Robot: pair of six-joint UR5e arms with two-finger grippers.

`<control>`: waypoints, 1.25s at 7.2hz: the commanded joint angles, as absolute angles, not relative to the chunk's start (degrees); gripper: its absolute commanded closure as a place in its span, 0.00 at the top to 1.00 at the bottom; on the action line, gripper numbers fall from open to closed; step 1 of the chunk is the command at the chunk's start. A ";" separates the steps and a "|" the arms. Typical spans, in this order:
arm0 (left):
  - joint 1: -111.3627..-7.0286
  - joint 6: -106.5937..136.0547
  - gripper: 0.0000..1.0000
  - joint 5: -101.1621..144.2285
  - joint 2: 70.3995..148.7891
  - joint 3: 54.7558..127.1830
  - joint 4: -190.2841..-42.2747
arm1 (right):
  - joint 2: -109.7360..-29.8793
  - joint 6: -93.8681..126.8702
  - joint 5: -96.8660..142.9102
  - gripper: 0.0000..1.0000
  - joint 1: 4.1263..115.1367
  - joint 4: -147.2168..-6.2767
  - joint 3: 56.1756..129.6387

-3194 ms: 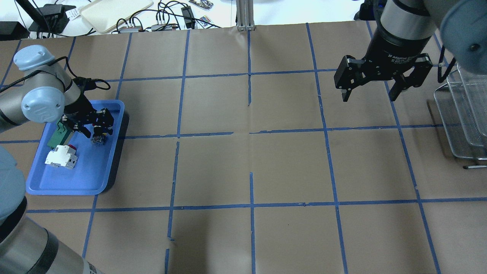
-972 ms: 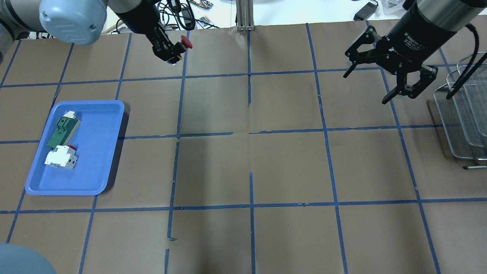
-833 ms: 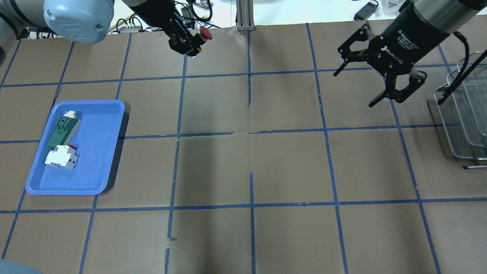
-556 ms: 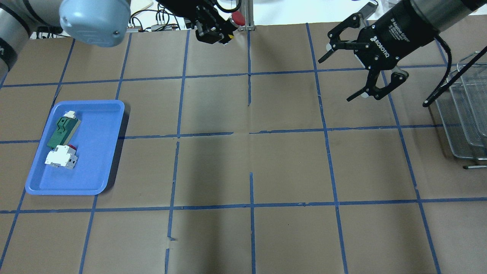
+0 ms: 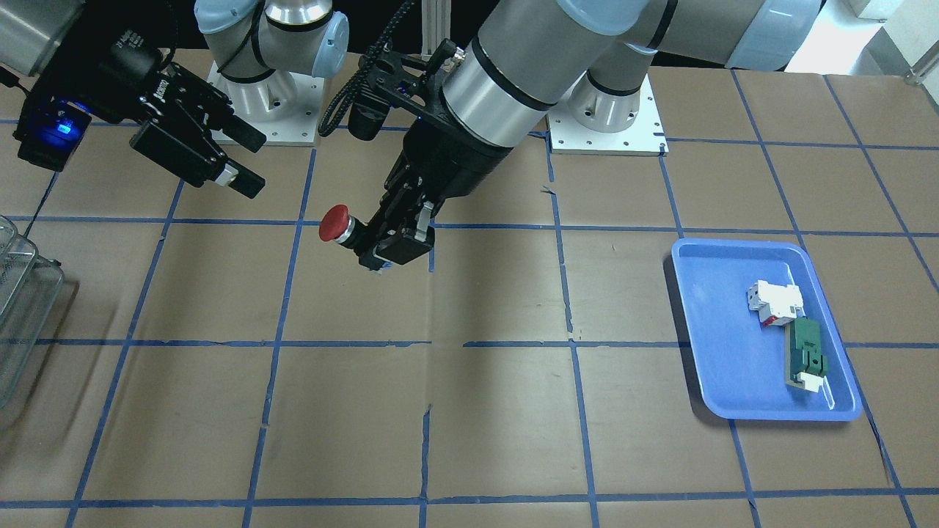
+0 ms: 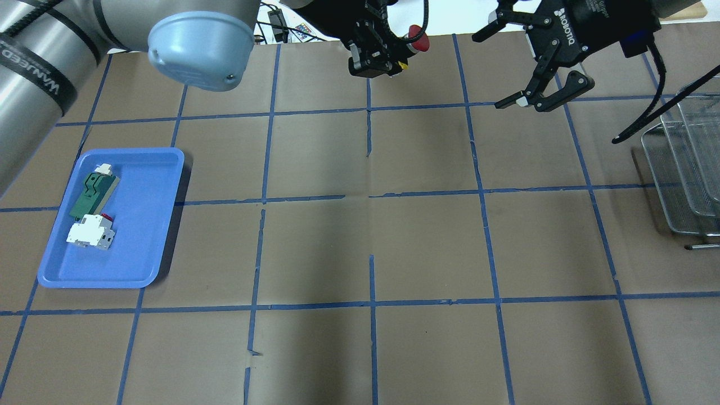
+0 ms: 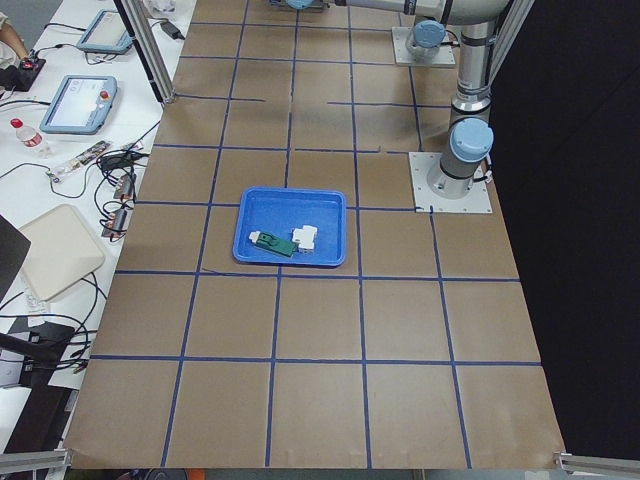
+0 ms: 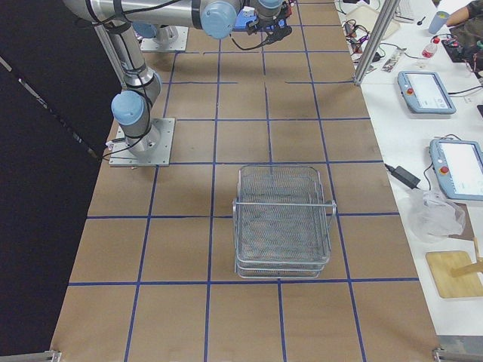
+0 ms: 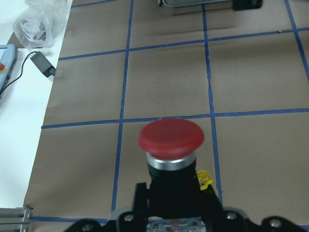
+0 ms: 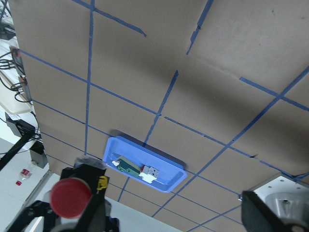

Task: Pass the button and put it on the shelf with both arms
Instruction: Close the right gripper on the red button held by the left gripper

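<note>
My left gripper (image 5: pixel 369 236) is shut on the button's black body and holds it high over the table's middle. The button (image 5: pixel 334 224) has its red cap pointing toward my right gripper (image 5: pixel 258 167), which is open and empty a short gap away. In the overhead view the button (image 6: pixel 418 38) sits in the left gripper (image 6: pixel 395 53), with the right gripper (image 6: pixel 488 72) open beside it. The left wrist view shows the button (image 9: pixel 170 140) clamped between the jaws. The right wrist view shows its red cap (image 10: pixel 71 198) facing the camera. The wire-mesh shelf (image 6: pixel 683 169) stands at the table's right edge; it also shows in the exterior right view (image 8: pixel 283 222).
A blue tray (image 6: pixel 140 236) at the table's left holds a white-and-red block (image 6: pixel 90 232) and a green flat part (image 6: pixel 93 194). Brown paper with a blue tape grid covers the table. Cables and devices lie beyond the far edge.
My left arm has lifted the button out of the tray and carried it right across the table. My right gripper has swung left toward it, turned its open jaws to face it.
</note>
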State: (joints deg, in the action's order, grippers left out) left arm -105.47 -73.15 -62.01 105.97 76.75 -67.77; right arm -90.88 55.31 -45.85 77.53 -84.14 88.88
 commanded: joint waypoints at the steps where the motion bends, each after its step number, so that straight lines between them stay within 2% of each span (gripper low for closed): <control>1: -107.22 -70.76 0.00 -62.14 106.26 76.38 -66.54 | -89.39 63.32 -43.86 1.00 76.73 -89.35 88.77; 6: -109.77 -64.69 0.00 -62.31 106.44 76.46 -62.23 | -86.57 79.08 -41.40 1.00 78.48 -101.32 88.94; 9: -109.95 -64.51 0.00 -61.88 106.70 76.29 -62.14 | -86.48 79.36 -41.49 1.00 79.54 -100.99 88.95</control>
